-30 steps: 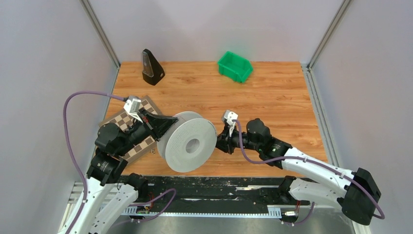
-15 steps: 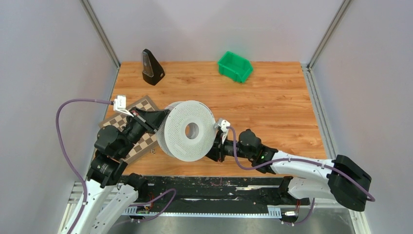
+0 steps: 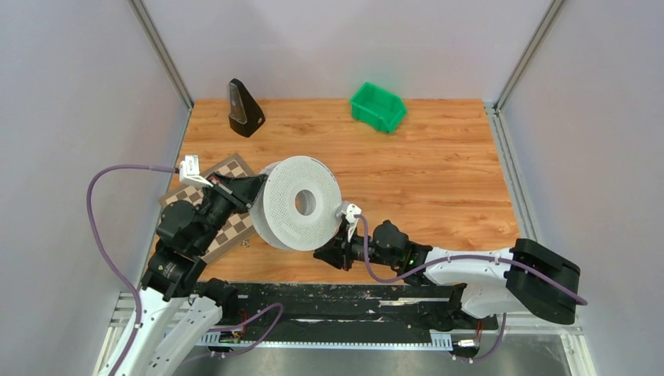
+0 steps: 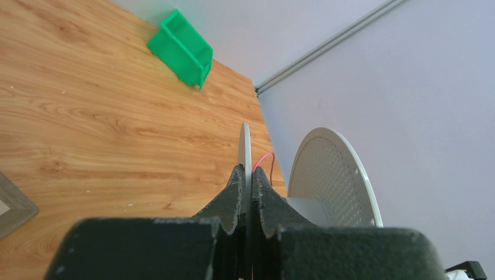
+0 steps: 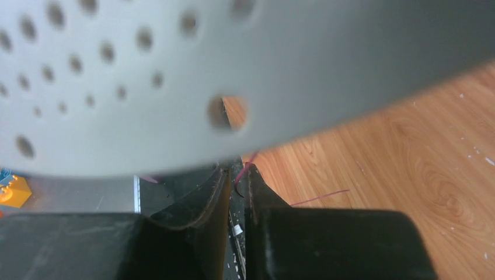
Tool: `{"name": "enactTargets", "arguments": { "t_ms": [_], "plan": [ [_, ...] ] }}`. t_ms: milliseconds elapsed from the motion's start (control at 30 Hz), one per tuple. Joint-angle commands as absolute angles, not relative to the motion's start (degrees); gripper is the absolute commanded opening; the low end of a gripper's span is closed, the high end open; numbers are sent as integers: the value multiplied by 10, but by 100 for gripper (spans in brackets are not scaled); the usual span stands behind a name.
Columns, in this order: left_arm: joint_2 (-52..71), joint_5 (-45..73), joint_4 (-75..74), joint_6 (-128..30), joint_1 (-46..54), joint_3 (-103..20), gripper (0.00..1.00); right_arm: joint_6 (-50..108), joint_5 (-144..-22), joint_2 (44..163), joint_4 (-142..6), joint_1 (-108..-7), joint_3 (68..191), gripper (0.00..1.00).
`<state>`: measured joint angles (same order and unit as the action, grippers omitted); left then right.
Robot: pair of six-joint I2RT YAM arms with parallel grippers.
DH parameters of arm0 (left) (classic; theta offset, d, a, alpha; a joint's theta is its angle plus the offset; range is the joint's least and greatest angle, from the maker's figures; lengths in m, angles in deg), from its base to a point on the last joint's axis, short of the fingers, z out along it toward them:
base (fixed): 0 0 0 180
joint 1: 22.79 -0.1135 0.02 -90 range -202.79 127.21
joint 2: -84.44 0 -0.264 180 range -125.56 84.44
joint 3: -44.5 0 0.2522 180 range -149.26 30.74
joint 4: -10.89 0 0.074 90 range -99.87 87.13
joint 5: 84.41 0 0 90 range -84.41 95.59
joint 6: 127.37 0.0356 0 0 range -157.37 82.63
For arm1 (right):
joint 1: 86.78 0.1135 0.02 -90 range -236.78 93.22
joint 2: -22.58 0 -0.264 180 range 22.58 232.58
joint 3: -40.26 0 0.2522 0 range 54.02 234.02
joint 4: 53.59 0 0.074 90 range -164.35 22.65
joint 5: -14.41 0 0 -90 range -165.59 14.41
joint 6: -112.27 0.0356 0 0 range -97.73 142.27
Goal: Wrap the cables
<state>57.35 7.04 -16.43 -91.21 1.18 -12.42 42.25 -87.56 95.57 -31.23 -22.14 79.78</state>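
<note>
A grey reel (image 3: 301,202) with two wide perforated discs and a centre hole is held off the table, tilted on edge. My left gripper (image 3: 252,190) is shut on the rim of one disc (image 4: 246,146), which stands between the fingertips (image 4: 236,178). The other disc (image 4: 333,175) and the hub (image 4: 309,210) show to the right. A thin pink strand (image 4: 267,162) rises beside the clamped disc. My right gripper (image 3: 325,254) is below the reel at the table's near edge. Its jaws are nearly closed, with the pink strand (image 5: 240,172) between the tips. The reel's disc (image 5: 175,70) fills the top of the right wrist view.
A green bin (image 3: 377,106) stands at the back centre, also in the left wrist view (image 4: 181,49). A black wedge-shaped object (image 3: 244,108) stands at the back left. A chessboard (image 3: 235,227) lies under the left arm. Grey walls close in both sides.
The left gripper has tilted the reel, carrying it left and back. The right gripper has moved left and toward the near edge, ending under the reel.
</note>
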Motion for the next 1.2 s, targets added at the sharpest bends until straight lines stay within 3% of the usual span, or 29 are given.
{"name": "enactTargets", "arguments": {
  "t_ms": [0,133,333,467,500,633,800,1167],
  "plan": [
    [584,38,-114,-959,13,-136,0,438,-848,963,-279,-205,780,12],
    [585,20,-120,-967,14,-136,0,437,-844,964,-279,-199,778,11],
    [583,4,-126,-975,13,-141,0,433,-834,963,-274,-185,776,0],
    [583,-1,-125,-978,13,-138,0,412,-810,958,-293,-169,783,0],
    [582,-3,-126,-981,13,-137,0,387,-796,955,-302,-160,784,2],
    [576,-3,-136,-986,13,-137,0,237,-651,937,-353,-104,787,30],
    [573,-10,-152,-972,14,-149,0,34,-617,921,-425,-84,813,47],
    [578,-10,-188,-960,14,-174,0,-447,-490,1010,-344,-41,801,53]
  ]
}}
